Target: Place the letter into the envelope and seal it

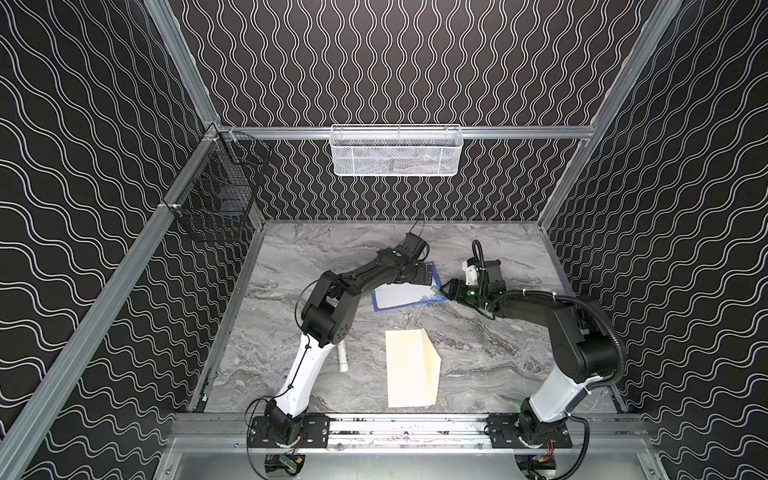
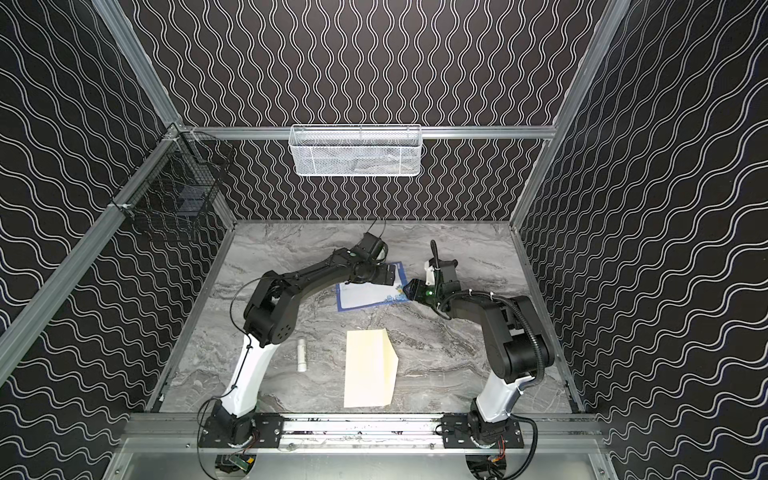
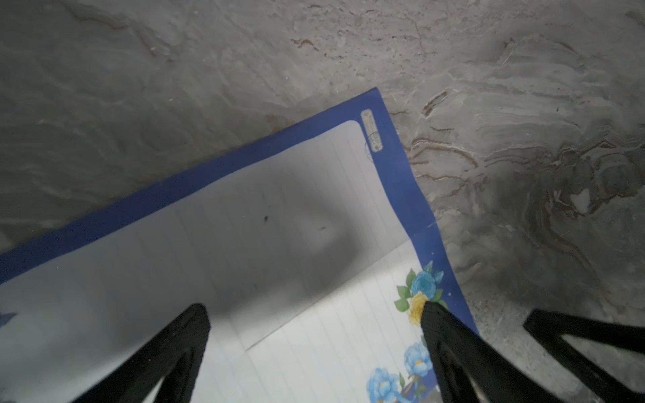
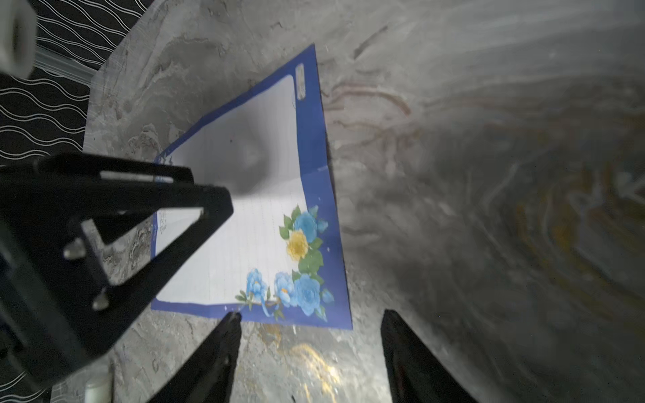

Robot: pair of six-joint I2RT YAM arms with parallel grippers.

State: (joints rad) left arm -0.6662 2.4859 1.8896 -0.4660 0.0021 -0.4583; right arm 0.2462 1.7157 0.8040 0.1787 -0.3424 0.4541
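Note:
The letter (image 1: 399, 294) (image 2: 360, 294), a white sheet with a blue border and blue-yellow flowers in one corner, lies flat towards the back of the marble table. My left gripper (image 1: 430, 277) (image 2: 390, 276) (image 3: 314, 307) is open over it, fingertips spread across the creased sheet (image 3: 279, 216), one by the yellow flower. Just off the floral corner (image 4: 300, 286), my right gripper (image 1: 444, 287) (image 2: 409, 289) (image 4: 311, 314) stands open, only bare table between its fingers. Nearer the front lies the cream envelope (image 1: 411, 368) (image 2: 368, 368), untouched.
A small white cylinder (image 1: 343, 357) (image 2: 302, 355) lies left of the envelope, beside the left arm. On the back rail hangs a white mesh basket (image 1: 395, 149), and a black wire basket (image 1: 220, 195) hangs on the left rail. Patterned walls enclose the table.

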